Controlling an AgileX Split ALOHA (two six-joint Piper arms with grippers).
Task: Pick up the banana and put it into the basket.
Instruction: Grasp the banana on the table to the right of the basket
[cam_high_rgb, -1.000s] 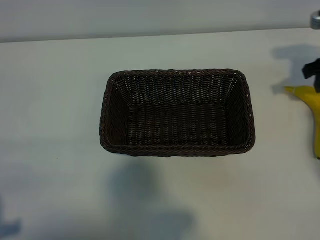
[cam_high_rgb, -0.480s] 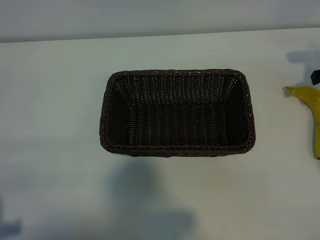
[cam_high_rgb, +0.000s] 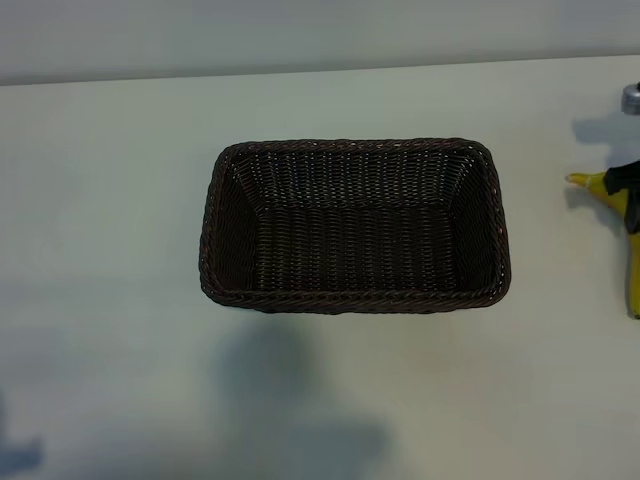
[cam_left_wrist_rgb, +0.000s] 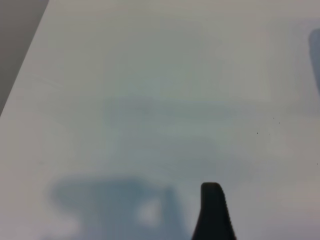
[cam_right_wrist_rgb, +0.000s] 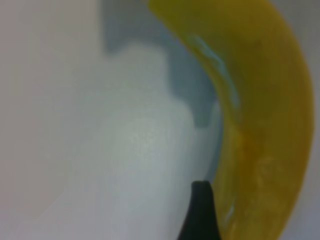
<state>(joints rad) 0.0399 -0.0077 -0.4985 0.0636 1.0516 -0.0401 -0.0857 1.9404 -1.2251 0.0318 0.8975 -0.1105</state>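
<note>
The dark-brown woven basket (cam_high_rgb: 355, 225) stands empty at the middle of the white table. The yellow banana (cam_high_rgb: 632, 240) lies on the table at the far right, cut by the picture's edge, with its stem tip pointing toward the basket. My right gripper (cam_high_rgb: 624, 181) sits low over the banana's stem end. In the right wrist view one black fingertip (cam_right_wrist_rgb: 201, 207) hovers above the table beside the banana (cam_right_wrist_rgb: 260, 115); the other finger is out of view. One fingertip (cam_left_wrist_rgb: 212, 205) of my left gripper hovers over bare table with nothing near it.
The table's back edge (cam_high_rgb: 300, 72) runs behind the basket, with a grey wall beyond. A silver part of the right arm (cam_high_rgb: 631, 97) shows at the right edge. Bare white table (cam_high_rgb: 110, 230) surrounds the basket on all sides.
My right gripper drew almost out of view to the right, then came back lower, over the banana's stem end. The banana and basket have not moved.
</note>
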